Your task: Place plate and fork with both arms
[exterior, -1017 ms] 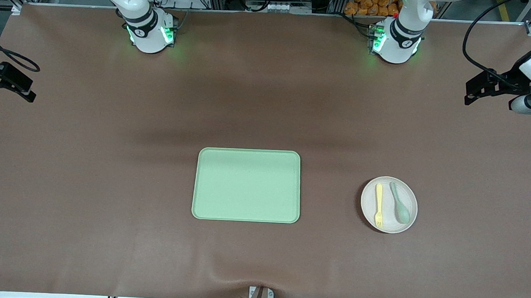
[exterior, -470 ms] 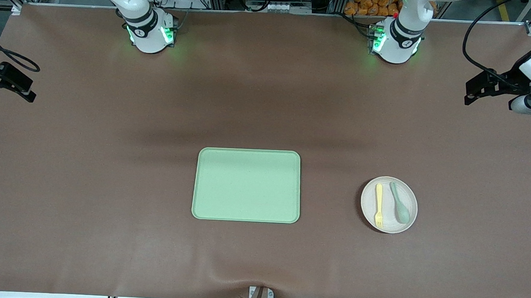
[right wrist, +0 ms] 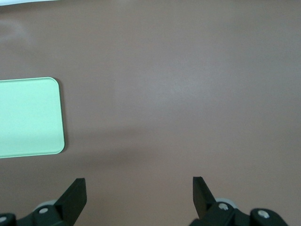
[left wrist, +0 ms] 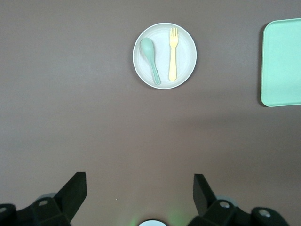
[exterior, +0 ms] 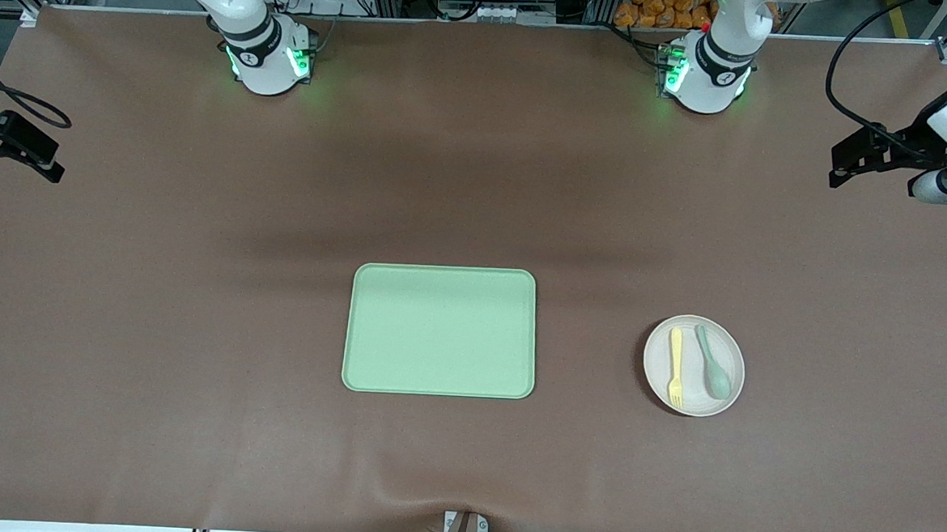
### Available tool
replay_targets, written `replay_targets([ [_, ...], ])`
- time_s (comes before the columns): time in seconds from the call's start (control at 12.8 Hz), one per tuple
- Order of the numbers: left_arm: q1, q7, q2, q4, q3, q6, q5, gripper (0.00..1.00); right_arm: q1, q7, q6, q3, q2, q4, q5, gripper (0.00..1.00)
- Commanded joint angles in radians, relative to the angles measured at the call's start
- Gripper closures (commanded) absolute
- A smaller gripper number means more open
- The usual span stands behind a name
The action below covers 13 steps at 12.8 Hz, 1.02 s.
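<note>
The pale beige-pink plate (exterior: pixel 693 399) lies on the table toward the left arm's end, beside the tray. The pale-yellow fork (exterior: pixel 676 367) lies on the plate. Both also show in the left wrist view: the plate (left wrist: pixel 186 47) and the fork (left wrist: pixel 173 54). My left gripper (left wrist: pixel 139 186) is open and empty, high over the table near its own base, well apart from the plate. My right gripper (right wrist: pixel 139 186) is open and empty, high over bare table near its base. Both grippers show in the front view.
A grey-green spoon (exterior: pixel 713 364) lies on the plate beside the fork and also shows in the left wrist view (left wrist: pixel 151 54). A rectangular light-green tray (exterior: pixel 441 330) lies at the table's middle, with nothing on it; it also shows in both wrist views (left wrist: pixel 284 61) (right wrist: pixel 28 117).
</note>
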Motion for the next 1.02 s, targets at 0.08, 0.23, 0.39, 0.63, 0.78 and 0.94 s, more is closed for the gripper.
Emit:
replay_targets([
  [0.08,0.003,-0.011,-0.003,-0.001,-0.002,0.001,-0.007,0.00,-0.020,-0.012,-0.011,0.014,0.001,0.013,0.003,0.00],
  [0.23,0.006,-0.011,-0.001,-0.003,-0.002,0.001,-0.007,0.00,-0.020,-0.012,-0.011,0.014,0.001,0.012,0.003,0.00],
  [0.39,0.009,-0.013,-0.001,-0.004,-0.002,0.001,-0.007,0.00,-0.018,-0.012,-0.011,0.014,0.001,0.011,0.003,0.00],
  [0.63,0.009,-0.016,0.001,-0.008,-0.002,0.001,-0.008,0.00,-0.020,-0.012,-0.011,0.014,0.001,0.011,0.003,0.00],
  [0.78,0.010,-0.021,0.014,-0.011,-0.002,-0.002,-0.010,0.00,-0.020,-0.012,-0.011,0.014,0.001,0.013,0.003,0.00],
  [0.94,0.021,-0.021,0.060,-0.006,0.001,-0.005,-0.010,0.00,-0.020,-0.012,-0.011,0.014,0.001,0.013,0.003,0.00],
])
